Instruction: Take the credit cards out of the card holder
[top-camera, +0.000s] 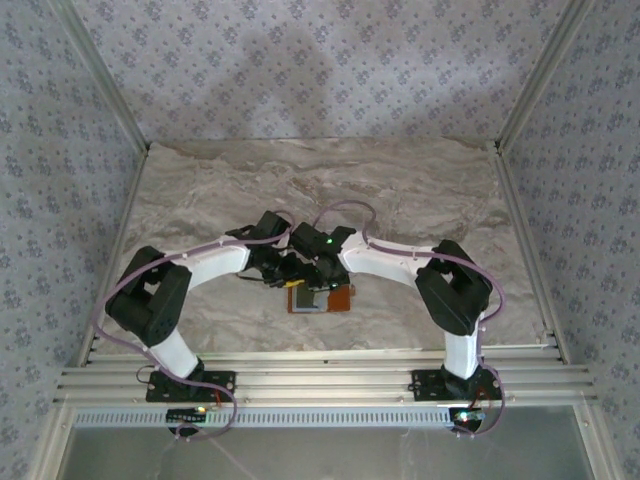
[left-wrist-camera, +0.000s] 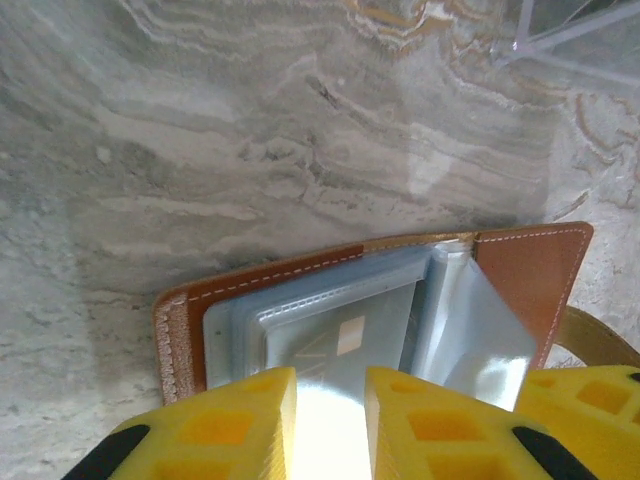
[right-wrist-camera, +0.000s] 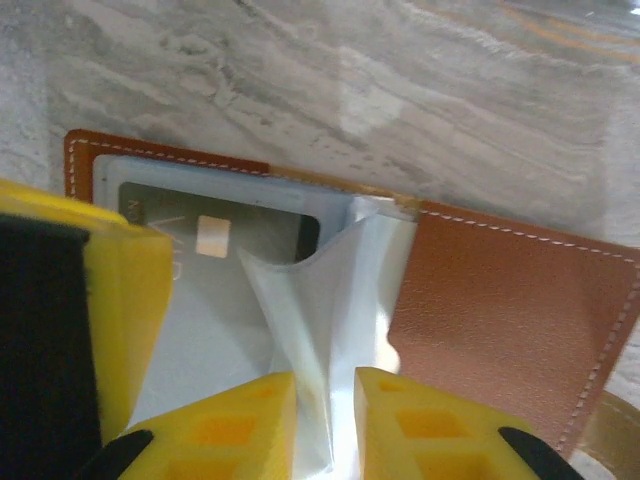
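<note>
Small orange-brown leather card holder (top-camera: 322, 298) with white stitching lies open and flat on grey-veined marble-pattern table (top-camera: 400, 190), near its front middle; glossy clear plastic sleeves (right-wrist-camera: 330, 300) fan from the spine, one pale silvery credit card (right-wrist-camera: 250, 225) with a square chip still tucked under a sleeve on the left half. Both white arms bend inward, wrists pitched down over the holder. Left gripper (left-wrist-camera: 330, 400) and right gripper (right-wrist-camera: 325, 410), yellow blocky fingers, each narrow-gapped with sleeve film running into the gap; cannot tell if either pinches.
</note>
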